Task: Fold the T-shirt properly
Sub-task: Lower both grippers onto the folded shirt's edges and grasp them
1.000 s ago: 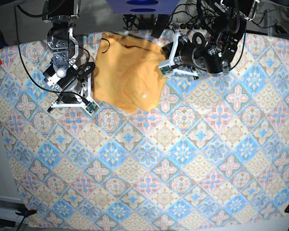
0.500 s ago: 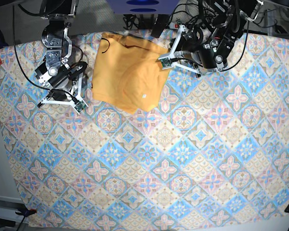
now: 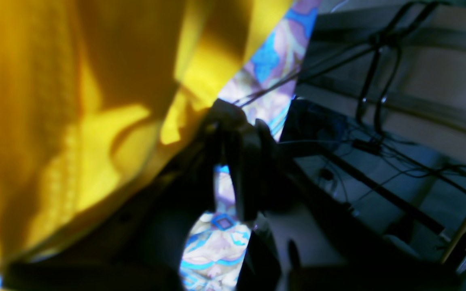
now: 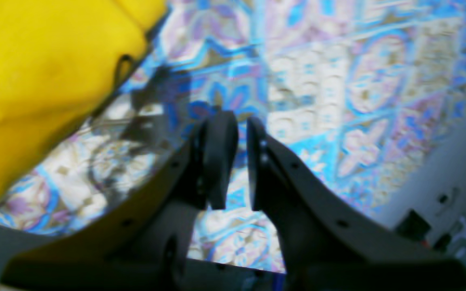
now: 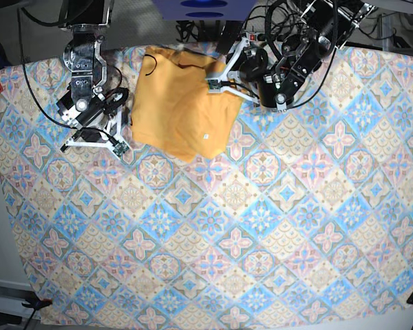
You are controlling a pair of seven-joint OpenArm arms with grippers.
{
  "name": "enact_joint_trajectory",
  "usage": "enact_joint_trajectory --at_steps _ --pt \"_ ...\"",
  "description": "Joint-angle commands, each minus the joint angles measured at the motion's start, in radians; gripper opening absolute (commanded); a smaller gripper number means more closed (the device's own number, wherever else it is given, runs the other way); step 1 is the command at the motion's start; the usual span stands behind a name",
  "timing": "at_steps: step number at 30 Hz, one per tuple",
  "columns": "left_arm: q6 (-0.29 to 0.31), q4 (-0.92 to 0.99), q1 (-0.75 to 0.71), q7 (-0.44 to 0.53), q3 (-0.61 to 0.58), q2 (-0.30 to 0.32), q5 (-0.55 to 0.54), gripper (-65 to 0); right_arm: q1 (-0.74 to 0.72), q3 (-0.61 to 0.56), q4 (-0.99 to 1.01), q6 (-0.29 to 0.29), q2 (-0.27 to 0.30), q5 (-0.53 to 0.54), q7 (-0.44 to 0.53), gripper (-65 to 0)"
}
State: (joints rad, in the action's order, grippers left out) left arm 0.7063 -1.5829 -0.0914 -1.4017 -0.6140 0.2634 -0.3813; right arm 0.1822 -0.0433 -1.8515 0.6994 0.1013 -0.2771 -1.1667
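Folded mustard-yellow soft fabric T-shirt (image 5: pixel 181 103) on blue-and-pink diamond-patterned tablecloth (image 5: pixel 261 227), at 12 o'clock of the base view.

Right gripper (image 5: pixel 115 146) sits at 9 o'clock of the shirt, just beside its edge, black jaws nearly together with a thin gap, grasping nothing. Left gripper (image 5: pixel 211 84) overlaps the shirt's 2 o'clock edge; in the blurred, dark left wrist view its jaws look clenched, and a grip on cloth cannot be told. Shirt's far edge is cut by dark equipment. Against the earlier base frame, the left gripper has moved further over the shirt; shirt unmoved.
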Motion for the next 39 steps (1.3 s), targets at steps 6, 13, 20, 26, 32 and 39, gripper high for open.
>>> enact_joint_trajectory --at_steps 6,13,20,26,32,39 --pt "-0.008 0.009 -0.003 0.005 -0.007 -0.008 0.025 -57.1 0.023 -0.111 -0.001 -0.001 -0.022 0.002 -0.022 -56.7" --pt "-0.008 0.009 -0.003 0.005 -0.007 -0.005 0.025 -57.1 0.026 -0.111 -0.043 -0.001 -0.062 -0.001 -0.043 -56.8" --pt "-0.008 0.009 -0.003 0.005 -0.005 -0.008 0.025 -57.1 0.020 -0.119 -0.130 -0.001 -0.073 -0.001 -0.100 -56.8" --pt "-0.008 0.009 -0.003 0.005 -0.005 -0.005 0.025 -57.1 0.029 -0.146 -0.130 -0.001 -0.087 0.106 -0.117 -56.8" --pt "-0.008 0.009 -0.003 0.005 -0.005 -0.005 0.025 -57.1 0.055 -0.139 -0.127 -0.001 -0.087 0.235 -0.111 -56.8" --pt "-0.008 0.009 -0.003 0.005 -0.004 -0.005 0.025 -57.1 0.053 -0.148 -0.041 -0.001 -0.088 0.241 -0.109 -56.5"
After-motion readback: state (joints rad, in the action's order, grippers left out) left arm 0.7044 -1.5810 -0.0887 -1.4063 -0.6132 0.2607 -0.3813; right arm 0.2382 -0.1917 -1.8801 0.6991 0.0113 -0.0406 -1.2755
